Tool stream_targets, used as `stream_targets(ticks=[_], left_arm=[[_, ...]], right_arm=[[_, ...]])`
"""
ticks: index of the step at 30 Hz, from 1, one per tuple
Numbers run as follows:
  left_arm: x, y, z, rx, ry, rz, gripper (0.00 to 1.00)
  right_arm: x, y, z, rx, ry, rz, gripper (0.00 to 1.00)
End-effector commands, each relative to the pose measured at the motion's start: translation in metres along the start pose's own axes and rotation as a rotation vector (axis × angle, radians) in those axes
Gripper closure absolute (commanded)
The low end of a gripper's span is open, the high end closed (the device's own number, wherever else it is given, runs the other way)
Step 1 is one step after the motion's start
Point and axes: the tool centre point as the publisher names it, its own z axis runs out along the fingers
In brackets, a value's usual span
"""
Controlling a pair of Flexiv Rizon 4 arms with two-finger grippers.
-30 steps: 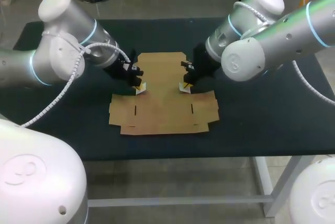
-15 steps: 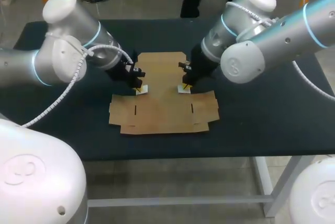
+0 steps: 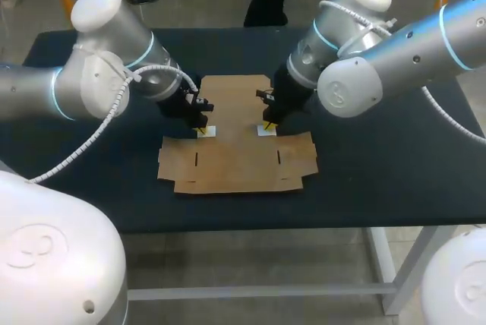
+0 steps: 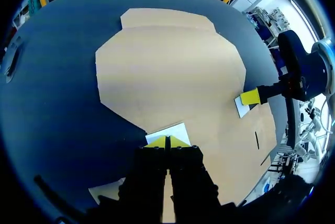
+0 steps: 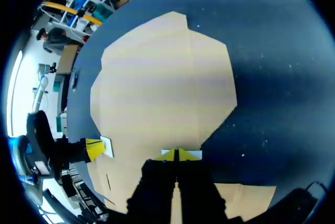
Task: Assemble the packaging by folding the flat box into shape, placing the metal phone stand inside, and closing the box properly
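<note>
The flat brown cardboard box lies unfolded in the middle of the dark table. My left gripper is shut, its yellow tips together and pressed down at a small white flap on the box's left notch. My right gripper is also shut, with its tips at the matching white flap on the right notch. In the left wrist view the gripper touches the flap, with the cardboard spreading ahead and my other gripper across it. The right wrist view mirrors this: gripper, cardboard, other gripper. The phone stand is in view at the table's left edge.
The dark table shows bare cloth around the cardboard on all sides. Both arms lean in over the back half of the table, one from each side.
Both arms have dipped slightly. The grippers stay shut at the white flaps, which now lie a little flatter.
</note>
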Motion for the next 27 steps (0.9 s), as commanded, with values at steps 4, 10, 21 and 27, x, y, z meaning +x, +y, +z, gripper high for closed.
stream_targets(ticks=[4,10,21,27], left_arm=[[-0.005,0.001,-0.018,0.044,0.032,-0.022,1.0],[-0.017,-0.001,-0.039,0.07,0.107,-0.06,1.0],[-0.046,0.006,-0.083,0.129,0.228,-0.139,1.0],[-0.059,0.018,-0.101,0.124,0.279,-0.156,1.0]], right_arm=[[-0.012,0.003,-0.023,0.01,0.148,-0.025,1.0],[-0.022,0.007,-0.039,0.034,0.251,-0.034,1.0],[-0.046,0.009,-0.081,0.041,0.378,-0.034,1.0],[-0.062,-0.001,-0.097,0.046,0.428,-0.016,1.0]])
